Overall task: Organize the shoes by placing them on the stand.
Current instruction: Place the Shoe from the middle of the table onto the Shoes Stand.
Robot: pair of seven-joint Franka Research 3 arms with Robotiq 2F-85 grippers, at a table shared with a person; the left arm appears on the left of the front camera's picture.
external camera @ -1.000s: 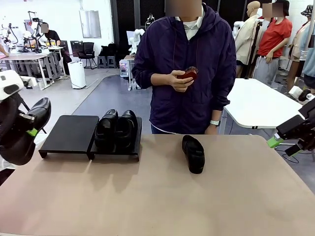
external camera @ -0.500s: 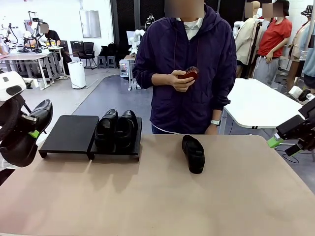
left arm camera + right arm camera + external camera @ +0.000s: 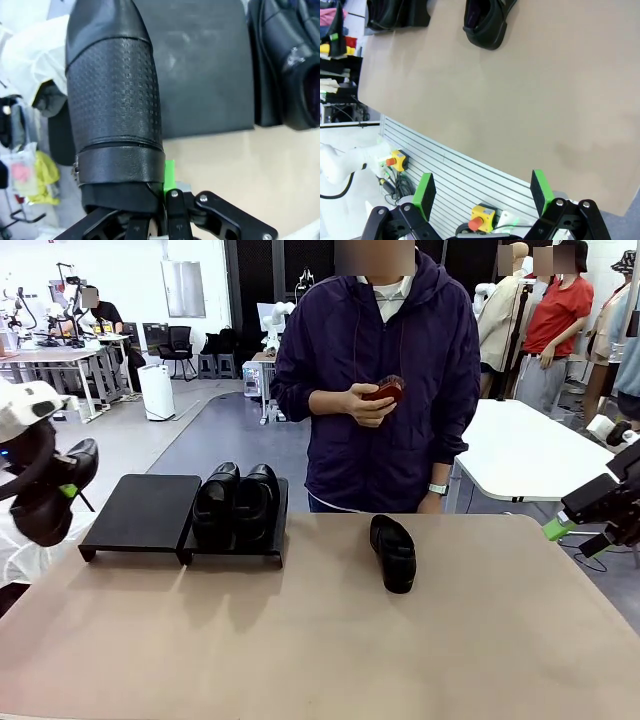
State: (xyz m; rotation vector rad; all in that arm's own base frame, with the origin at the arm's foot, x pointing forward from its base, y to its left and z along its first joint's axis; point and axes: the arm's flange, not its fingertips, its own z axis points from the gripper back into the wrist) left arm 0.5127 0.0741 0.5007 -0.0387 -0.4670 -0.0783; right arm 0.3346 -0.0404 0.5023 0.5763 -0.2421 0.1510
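Left pincer (image 3: pixel 167 175) clamps a glossy black loafer (image 3: pixel 115 100) with a pebble-textured vamp, aloft left of the stand (image 3: pixel 140 510). Two loafers (image 3: pixel 237 502) occupy its right panel. A fourth loafer (image 3: pixel 393 552) lies on the table (image 3: pixel 300 650). Right pincer (image 3: pixel 482 192) gapes, empty.

Definitely a robotics lab, open-plan. Grey floor (image 3: pixel 215 440), a white work table (image 3: pixel 520 455) far right, a cluttered one (image 3: pixel 50 355) far left, office chairs (image 3: pixel 180 345) along the back, plus emergency-stop buttons (image 3: pixel 481 219) under the bench (image 3: pixel 520 100) edge.
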